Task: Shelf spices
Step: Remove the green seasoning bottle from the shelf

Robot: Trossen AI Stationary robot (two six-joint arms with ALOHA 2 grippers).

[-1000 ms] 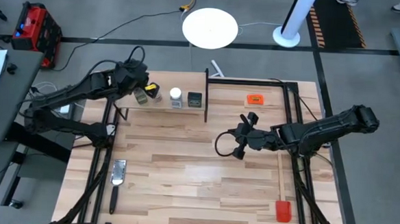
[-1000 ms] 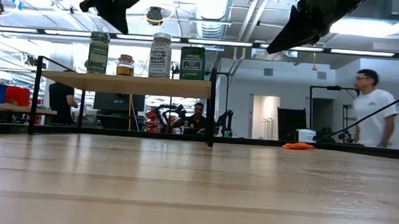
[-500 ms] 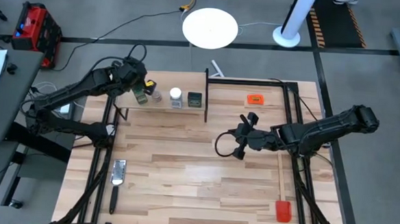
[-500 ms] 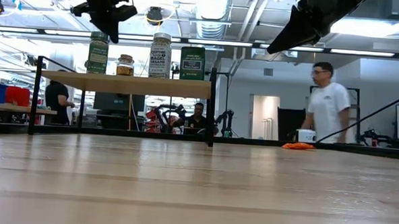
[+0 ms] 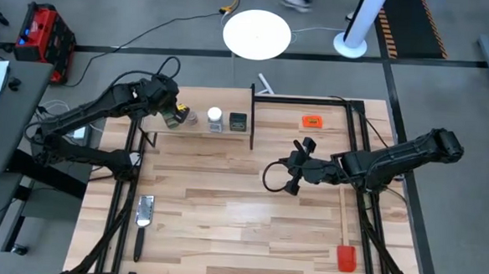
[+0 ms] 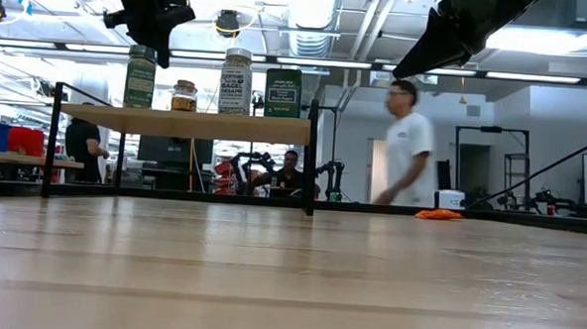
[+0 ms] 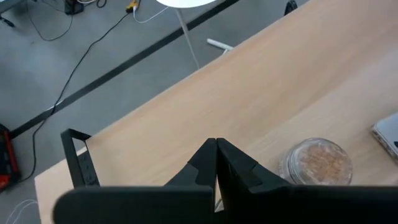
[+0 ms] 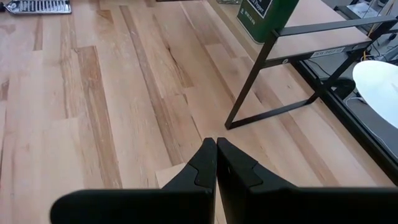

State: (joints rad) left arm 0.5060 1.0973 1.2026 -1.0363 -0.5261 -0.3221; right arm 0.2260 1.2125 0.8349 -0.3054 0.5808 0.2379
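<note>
— Up on the shelf [image 6: 184,124], what stands there?

— Four spices in a row, seen from the low view: the green-lidded jar [image 6: 141,77] at the far left, then the brownish jar [image 6: 184,96], the clear jar with white lid [image 6: 236,82], and the dark tin [image 6: 283,93] nearest the black end post. All four stand upright on the light-wood plank, which sits at the far side of the bench [image 5: 249,213].

— And the left tool?

— The left tool [image 5: 164,97] hangs above the shelf's left end, over the green-lidded jar, fingers pressed together with nothing between them. Its wrist view looks down on the plank and the top of the brownish jar.

— The right tool?

— The right tool [image 5: 286,178] hovers over the middle of the bench, well apart from the shelf, fingers also pressed together and empty.

— Anything else lying about?

— An orange tag [image 5: 311,121] near the far right corner, a red-headed spatula [image 5: 344,243] along the right edge, and a metal grater [image 5: 143,220] at the near left.
</note>
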